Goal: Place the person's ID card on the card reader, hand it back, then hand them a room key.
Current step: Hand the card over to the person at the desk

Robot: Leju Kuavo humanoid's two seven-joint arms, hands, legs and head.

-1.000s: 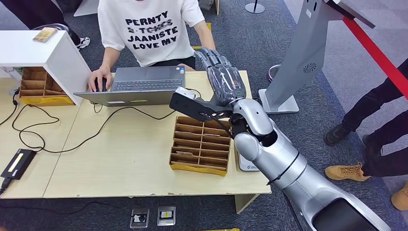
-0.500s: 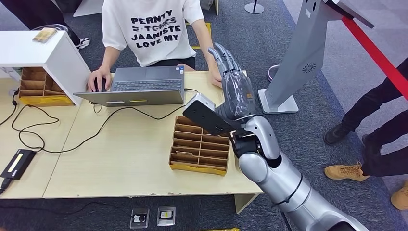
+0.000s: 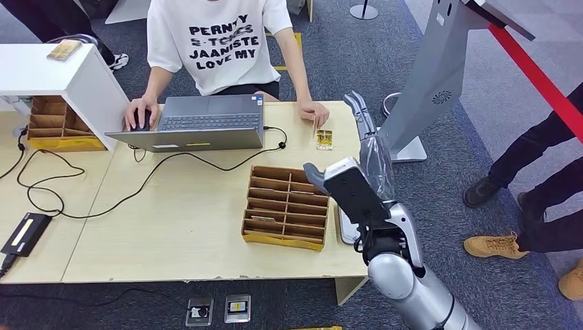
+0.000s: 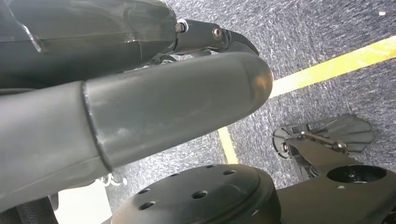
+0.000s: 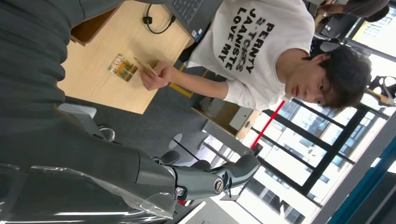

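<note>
Now we see table point(image 3: 172, 227), wooden organizer point(image 3: 285, 206) on it. Our right hand point(image 3: 371, 148) raised past table's right edge, fingers point(image 3: 357, 110) straight, apart, empty. Left-hand fingers: cannot tell. Card point(image 3: 324, 139) flat on table beside person's hand point(image 3: 313, 111).

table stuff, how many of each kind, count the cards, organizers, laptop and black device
Cards: more than 2 (one lying on the table, at least one in the person's hand, others in the mid-table organizer)
Cardboard organizers: 2 (one mid-table, one under the white shelf)
Laptop: 1
Black device with yellow label: 1
Total: more than 6
</note>
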